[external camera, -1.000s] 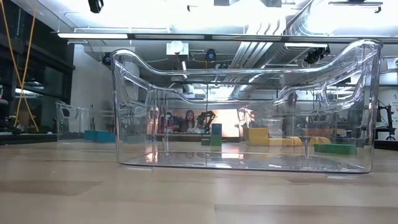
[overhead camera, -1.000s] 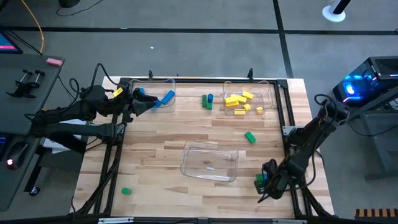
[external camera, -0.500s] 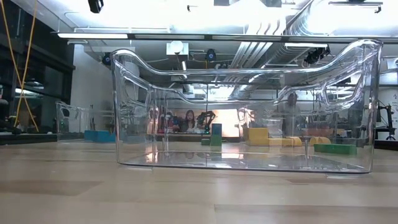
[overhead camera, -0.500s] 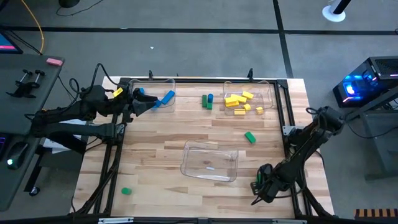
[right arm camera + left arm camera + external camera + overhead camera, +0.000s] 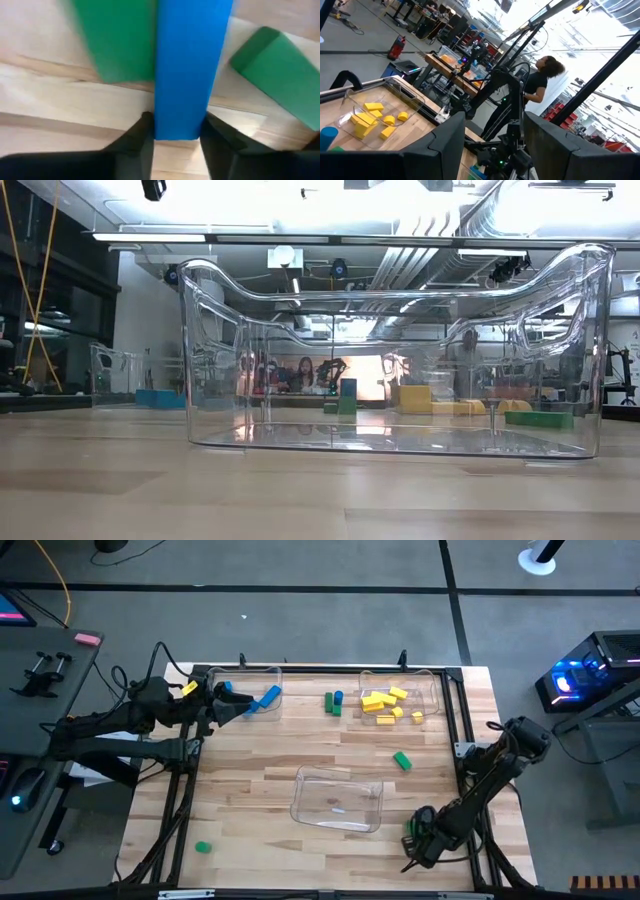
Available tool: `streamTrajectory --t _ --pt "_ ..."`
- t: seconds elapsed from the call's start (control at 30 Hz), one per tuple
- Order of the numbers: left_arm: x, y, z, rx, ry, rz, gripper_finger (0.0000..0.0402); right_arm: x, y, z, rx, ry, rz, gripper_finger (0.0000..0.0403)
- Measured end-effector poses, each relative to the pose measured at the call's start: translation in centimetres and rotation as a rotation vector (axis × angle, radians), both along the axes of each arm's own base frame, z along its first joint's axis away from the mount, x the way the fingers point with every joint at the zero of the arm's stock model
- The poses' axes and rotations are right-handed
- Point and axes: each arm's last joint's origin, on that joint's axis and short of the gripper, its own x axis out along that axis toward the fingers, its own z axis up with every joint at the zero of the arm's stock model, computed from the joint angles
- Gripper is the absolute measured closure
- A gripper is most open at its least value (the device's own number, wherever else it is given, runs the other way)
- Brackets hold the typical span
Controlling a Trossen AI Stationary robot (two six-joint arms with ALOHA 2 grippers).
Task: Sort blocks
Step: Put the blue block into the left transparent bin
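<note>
High view, left to right across the pale wooden counter (image 5: pixel 250 765): the left gripper (image 5: pixel 222 705) hangs over a clear plastic tray (image 5: pixel 243 671) at the far left corner, where blue blocks (image 5: pixel 268 697) lie; its wrist view shows its two fingers parted with nothing between them. A lone green cylinder block (image 5: pixel 203 848) sits near the front left edge. Two green blocks and a blue one stand between the far trays, and an empty clear plastic tray (image 5: pixel 338 799) sits at centre front. A pile of yellow blocks (image 5: pixel 388 705) fills the clear tray (image 5: pixel 432 676) at far right, with a green block (image 5: pixel 402 760) lying loose on the wood in front of it. At the front right edge, the right gripper (image 5: pixel 418 837) is down at the counter; its wrist view shows its fingers closed on a long blue bar block (image 5: pixel 190 65), with green blocks (image 5: pixel 117 40) just beside the bar on either side.
</note>
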Motion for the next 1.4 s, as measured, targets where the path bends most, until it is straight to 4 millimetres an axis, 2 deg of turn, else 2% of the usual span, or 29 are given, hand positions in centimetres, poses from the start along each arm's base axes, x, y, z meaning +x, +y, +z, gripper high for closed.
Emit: streamTrajectory --t 0.07,0.13,0.23,0.33,0.43,0.57,0.67,0.83,0.97,1.07,1.2,1.4 --pt "0.0 0.0 0.0 0.0 0.0 0.0 0.0216 -0.2 -0.1 0.7 -0.006 0.013 0.045 0.0281" --pt "0.0 0.0 0.0 0.0 -0.001 0.0 0.0216 -0.5 -0.4 2.3 0.001 0.027 0.098 0.0281" --pt "0.0 0.0 0.0 0.001 -0.001 0.0 0.0216 -0.9 -0.9 5.8 0.02 0.011 0.164 0.0281" --pt "0.0 0.0 0.0 0.003 0.001 0.002 0.0216 -1.3 -2.4 9.7 -0.029 -0.058 0.219 0.0281" --pt "0.0 0.0 0.0 0.03 0.006 0.005 0.0216 -0.9 -4.9 13.3 -0.15 -0.236 0.207 0.0281" --pt "0.2 0.2 -0.1 0.029 0.015 0.052 0.0216 1.5 -9.2 15.7 -0.356 -0.483 0.16 0.0281" --pt "0.4 0.3 -0.2 0.011 0.019 0.076 0.0216 4.7 -12.8 15.8 -0.443 -0.579 0.237 0.0281" --pt "0.8 0.3 0.2 -0.078 -0.041 0.068 0.0216 12.1 -18.7 14.4 -0.535 -0.821 0.418 0.0281" --pt "1.0 0.3 1.1 -0.125 -0.146 0.022 0.0216 17.6 -23.6 12.5 -0.578 -1.014 0.473 0.0281" --pt "0.8 0.2 1.6 -0.125 -0.201 0.015 0.0216 21.0 -26.8 10.9 -0.576 -1.094 0.47 0.0281" --pt "0.7 0.2 2.1 -0.101 -0.252 0.019 0.0216 25.2 -30.0 9.1 -0.551 -1.135 0.481 0.0281" --pt "0.6 0.3 2.2 -0.097 -0.268 0.039 0.0216 31.7 -33.3 8.8 -0.568 -1.228 0.514 0.0281"
